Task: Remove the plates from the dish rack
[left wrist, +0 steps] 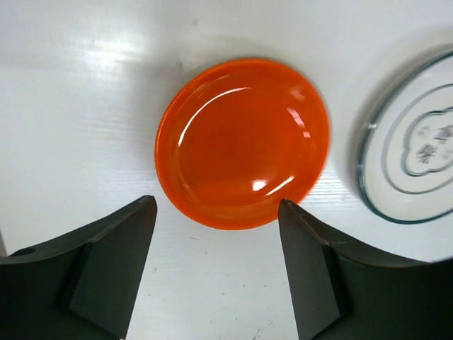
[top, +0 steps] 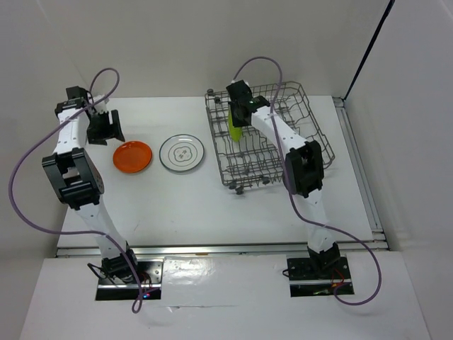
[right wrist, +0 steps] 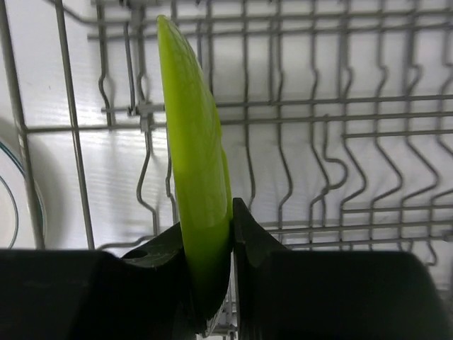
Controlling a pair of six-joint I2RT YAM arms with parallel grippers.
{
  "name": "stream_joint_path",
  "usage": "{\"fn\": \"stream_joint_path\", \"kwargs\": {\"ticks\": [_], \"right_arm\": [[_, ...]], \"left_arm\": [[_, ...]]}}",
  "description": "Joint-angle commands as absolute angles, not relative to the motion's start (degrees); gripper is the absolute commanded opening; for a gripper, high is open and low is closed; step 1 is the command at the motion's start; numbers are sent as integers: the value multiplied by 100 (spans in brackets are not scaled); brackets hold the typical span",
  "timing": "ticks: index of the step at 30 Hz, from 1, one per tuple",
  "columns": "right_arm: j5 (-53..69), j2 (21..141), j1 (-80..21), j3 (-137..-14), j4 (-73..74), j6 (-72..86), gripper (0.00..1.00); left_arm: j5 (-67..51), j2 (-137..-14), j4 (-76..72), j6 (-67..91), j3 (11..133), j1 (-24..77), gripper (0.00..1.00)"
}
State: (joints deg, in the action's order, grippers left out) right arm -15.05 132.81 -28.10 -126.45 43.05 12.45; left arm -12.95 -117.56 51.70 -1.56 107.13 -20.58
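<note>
The stiff, likely slippery lime green plate [right wrist: 191, 142] is clamped at its rim by the right gripper [right wrist: 212, 223]; the left gripper [left wrist: 216, 209] is spread wide.

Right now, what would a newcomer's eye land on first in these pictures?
First the lime green plate, standing on edge in the dish rack at the right, pinched between the right fingers. Next the glossy orange plate, lying flat on the white table at the left beside a white plate with a grey drawing, with the left fingers spread open close by.
</note>
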Motion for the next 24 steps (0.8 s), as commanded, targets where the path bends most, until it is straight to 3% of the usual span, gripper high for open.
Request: {"fn": "stream_joint_path", "kwargs": {"ticks": [1,5,9,11,19,24], "right_arm": [[-2170,12183,-3075,-13104,3473,984,0],[-2111,11787,-3226,-12869,2928,905,0],[-585,11541,-3296,-12192,2111,1055,0],[839,11601,-3296,-12007,1671,1116,0],[4214,12480,-3296,-12682,1214,1652,0],[4965,12744,-3296,-12631,845,2082,0]], "left_arm": [[-1870,-10952,4668,-483,10688,-1785,84],[-2807,-10837,4719,-729,10968,-1582,88],[-3997,-11091,5255,-800,11592,-1398,93],[-4462,-11205,5484,-861,11760,-1318,96],[-4852,-11013,5186,-738,11470,-967,99],[-5088,-10960,5054,-599,11242,-853,96]]}}
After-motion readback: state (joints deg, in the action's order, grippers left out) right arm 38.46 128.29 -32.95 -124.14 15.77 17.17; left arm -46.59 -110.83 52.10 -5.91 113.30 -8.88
